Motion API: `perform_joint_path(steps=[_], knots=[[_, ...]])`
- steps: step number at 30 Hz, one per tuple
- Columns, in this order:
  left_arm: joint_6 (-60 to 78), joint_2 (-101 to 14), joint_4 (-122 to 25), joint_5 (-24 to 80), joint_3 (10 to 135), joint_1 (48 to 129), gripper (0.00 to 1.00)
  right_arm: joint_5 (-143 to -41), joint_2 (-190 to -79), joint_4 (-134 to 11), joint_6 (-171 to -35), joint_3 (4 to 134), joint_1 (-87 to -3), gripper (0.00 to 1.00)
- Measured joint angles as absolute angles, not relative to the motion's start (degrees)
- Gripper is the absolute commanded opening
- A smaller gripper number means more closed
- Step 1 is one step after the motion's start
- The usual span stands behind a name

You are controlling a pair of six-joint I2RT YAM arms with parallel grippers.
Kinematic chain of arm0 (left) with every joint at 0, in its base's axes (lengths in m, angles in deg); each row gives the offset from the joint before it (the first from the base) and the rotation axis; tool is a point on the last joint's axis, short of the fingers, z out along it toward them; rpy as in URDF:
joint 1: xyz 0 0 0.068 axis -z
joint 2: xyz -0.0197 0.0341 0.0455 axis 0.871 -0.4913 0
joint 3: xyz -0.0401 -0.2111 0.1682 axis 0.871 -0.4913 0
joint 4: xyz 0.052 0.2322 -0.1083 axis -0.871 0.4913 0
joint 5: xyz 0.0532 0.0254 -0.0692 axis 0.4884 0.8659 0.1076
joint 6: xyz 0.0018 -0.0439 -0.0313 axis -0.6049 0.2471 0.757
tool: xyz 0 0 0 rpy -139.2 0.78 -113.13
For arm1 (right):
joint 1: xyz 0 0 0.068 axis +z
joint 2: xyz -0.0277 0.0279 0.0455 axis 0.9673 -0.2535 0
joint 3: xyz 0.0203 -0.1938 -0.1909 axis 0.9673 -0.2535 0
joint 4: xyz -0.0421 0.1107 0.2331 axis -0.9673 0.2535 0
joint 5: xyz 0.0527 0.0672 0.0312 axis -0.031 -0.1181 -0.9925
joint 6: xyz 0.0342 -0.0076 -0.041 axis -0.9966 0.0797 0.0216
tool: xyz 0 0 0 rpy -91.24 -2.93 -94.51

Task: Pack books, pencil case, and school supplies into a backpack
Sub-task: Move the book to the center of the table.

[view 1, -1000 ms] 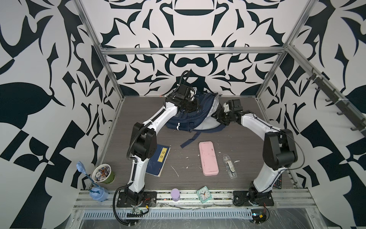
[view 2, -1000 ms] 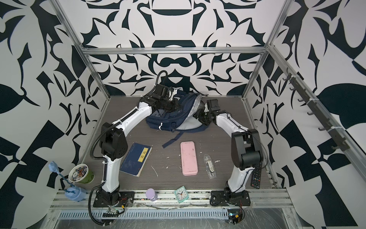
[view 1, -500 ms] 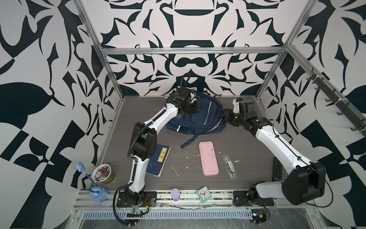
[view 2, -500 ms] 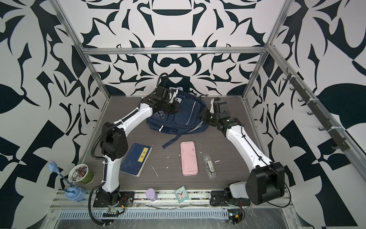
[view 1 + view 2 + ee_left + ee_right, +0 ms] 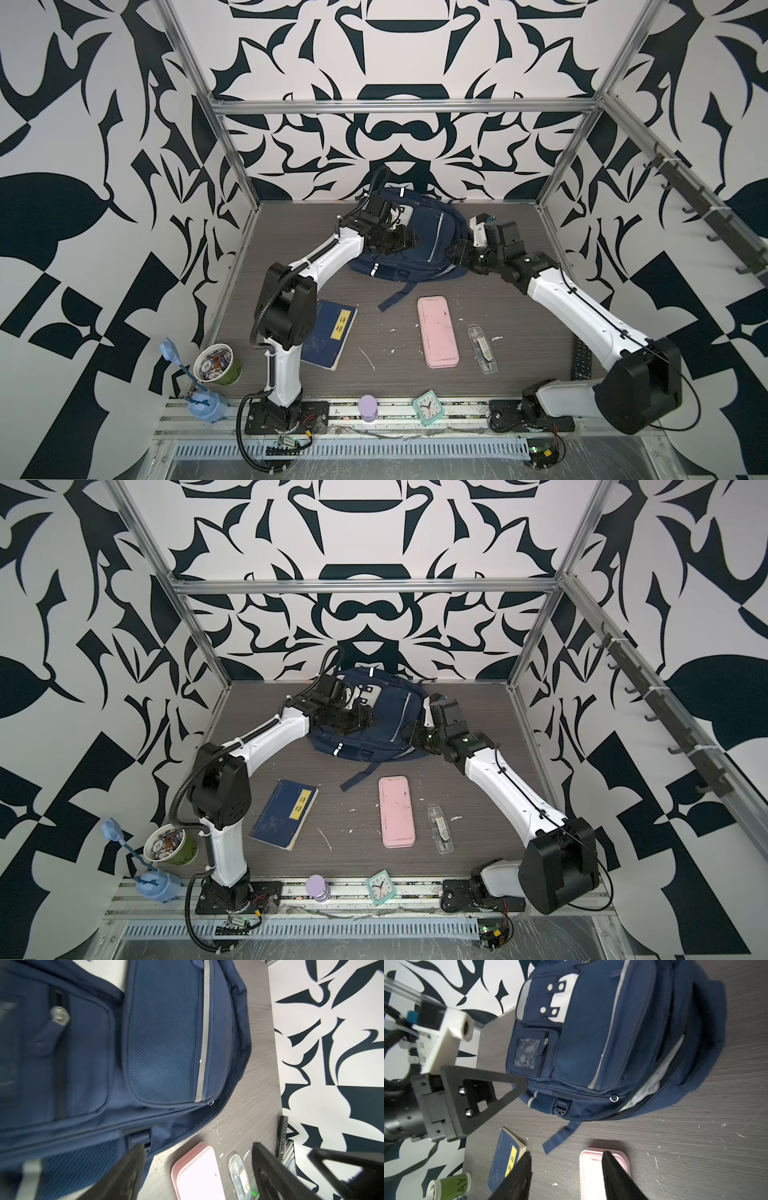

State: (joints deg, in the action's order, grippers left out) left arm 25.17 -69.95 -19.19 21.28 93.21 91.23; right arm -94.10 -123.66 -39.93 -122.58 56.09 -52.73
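Currently the backpack (image 5: 419, 249) lies flat at the far middle of the table (image 5: 395, 374), its pocketed front facing up and one loose strap (image 5: 392, 298) trailing toward the near side. In the right wrist view, a gap along its side shows pale lining (image 5: 652, 1084). The left fingers (image 5: 128, 1172) hang over the backpack's front pockets, spread wide with nothing between them. The right fingers (image 5: 614, 1172) sit just beside the backpack's right edge, also parted and holding nothing. The one book (image 5: 332, 334) in view, dark blue with a yellow label, lies on the near left of the table, partly hidden behind the left arm (image 5: 286, 307) in a top view. The pink pencil case (image 5: 437, 332) lies flat in the middle, near the strap's end. The clear packet of school supplies (image 5: 481, 348) lies just beside it on the right, not touching it. All three are outside the backpack. A black remote (image 5: 582, 359) lies at the table's right edge. A teal alarm clock (image 5: 428, 406) stands on the rail along the near edge, and a paper cup (image 5: 216, 365) stands at the near left corner.
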Motion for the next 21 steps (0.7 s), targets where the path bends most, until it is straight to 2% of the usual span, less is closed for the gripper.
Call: perform_joint_path(steps=[3,4,11,16,21], knots=[[24.67,-65.62,-19.56,22.35,90.72,90.2,0.84,-94.34,-125.28,-40.39,-122.41,56.11,-50.37,0.58],[24.49,-64.11,-19.56,22.76,89.5,89.83,0.88,-94.54,-126.04,-40.5,-122.38,56.11,-49.51,0.58],[22.72,-55.17,-18.82,26.26,76.25,86.68,0.88,-95.56,-130.0,-42.05,-122.17,56.11,-43.42,0.58],[21.61,-49.38,-17.18,27.86,64.56,81.96,0.89,-96.55,-132.27,-43.74,-122.23,56.02,-39.85,0.59],[21.26,-42.52,-15.45,28.91,58.81,77.39,0.89,-96.79,-135.24,-45.88,-122.73,56.0,-36.16,0.59]])
